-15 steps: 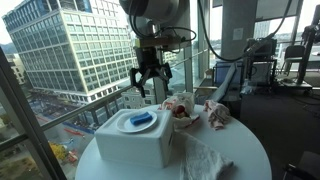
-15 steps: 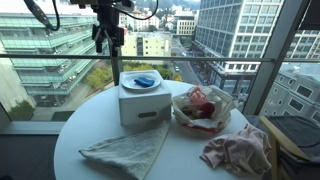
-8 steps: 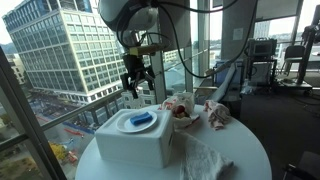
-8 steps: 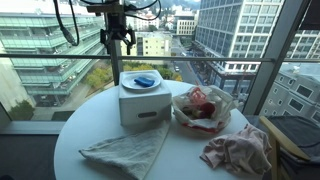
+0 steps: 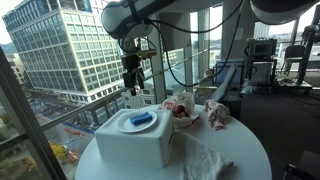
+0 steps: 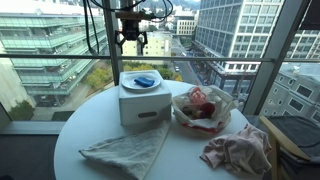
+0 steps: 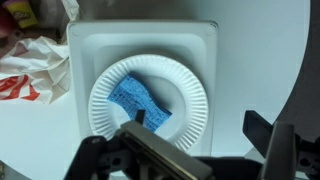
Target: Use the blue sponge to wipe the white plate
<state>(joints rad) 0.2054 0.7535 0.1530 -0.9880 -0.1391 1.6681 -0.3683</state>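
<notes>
White box (image 6: pixel 143 103), grey towel (image 6: pixel 125 150), bag (image 6: pixel 203 105), pink cloth (image 6: pixel 237 150) on round table (image 6: pixel 185 146).

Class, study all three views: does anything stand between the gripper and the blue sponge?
Nothing visible does. The open gripper hangs above the blue sponge, which lies uncovered on the white plate; only open air separates them.

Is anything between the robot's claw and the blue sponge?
No. In an exterior view the gripper hangs above the sponge with only open air between them.
</notes>
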